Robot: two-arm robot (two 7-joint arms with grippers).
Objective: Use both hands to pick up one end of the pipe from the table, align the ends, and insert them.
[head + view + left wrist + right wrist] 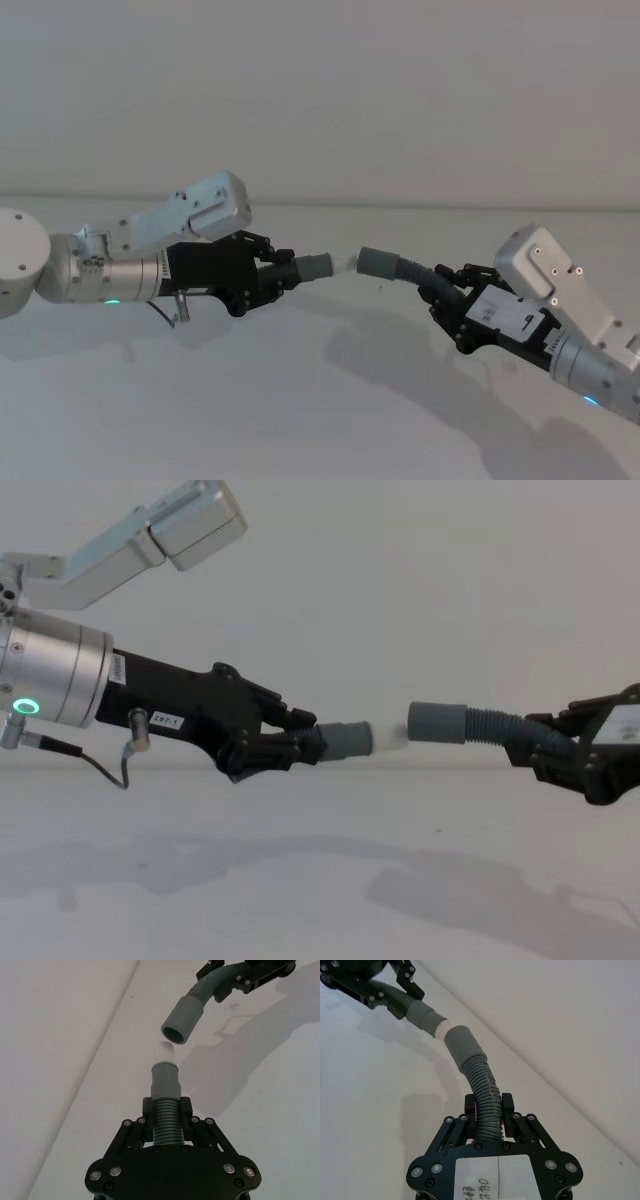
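Two hose pieces hang above the worktop (300,400), cuffs nearly meeting. The left gripper (268,275) clasps the white-tipped piece (305,268); the right gripper (448,290) clasps the other (395,264). I'd square both axes before pushing in.

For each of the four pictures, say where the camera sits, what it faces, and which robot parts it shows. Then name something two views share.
Head: high, looking down at both arms; left claw and right claw hold hose pieces above the table.
Chest: low, side-on; whitish tip faces the right cuff.
Left wrist: along its own claw to the right cuff.
Right wrist: along its own claw to the left cuff.
Shared: both wrist views show the cuffs nearly meeting.
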